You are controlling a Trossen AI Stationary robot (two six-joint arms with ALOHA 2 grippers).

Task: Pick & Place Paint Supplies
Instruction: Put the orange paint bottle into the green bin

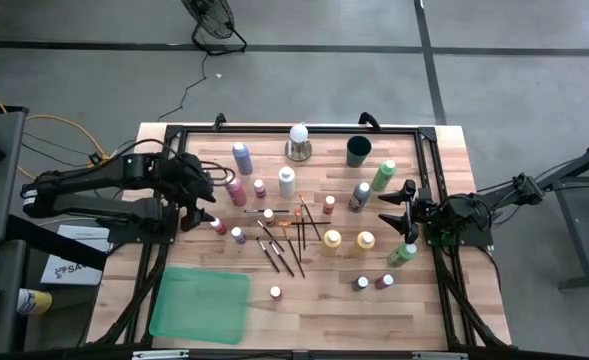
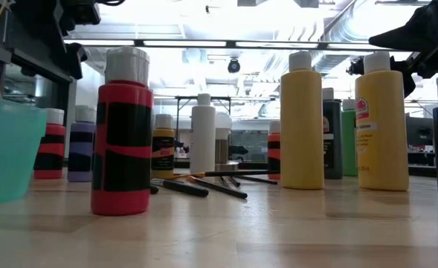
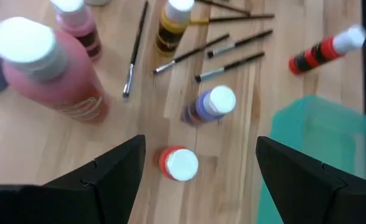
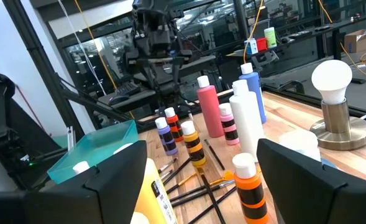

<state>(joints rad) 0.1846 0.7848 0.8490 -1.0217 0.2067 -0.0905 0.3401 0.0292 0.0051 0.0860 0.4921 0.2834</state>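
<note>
The left gripper (image 3: 198, 165) hangs wide open and empty above a small red bottle (image 3: 178, 163) beside the green bin (image 1: 202, 303) — positioned for a pick, in my judgement — while the right gripper (image 1: 399, 207), also wide open, waits over the bottles at the table's (image 1: 324, 310) right edge.

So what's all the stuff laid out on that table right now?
Paint bottles: about eighteen; pink, purple, white, green, yellow, red and others; standing scattered over the middle and right of the table.
Brushes: several, thin and dark, in a loose pile at the centre.
Tray: one, green, near left corner.
Cup: one, dark green, far side.
White ball on metal base: one, far side.
Table: one, wooden.
Left tool: open, above a small red bottle.
Right tool: open, at the right edge.
</note>
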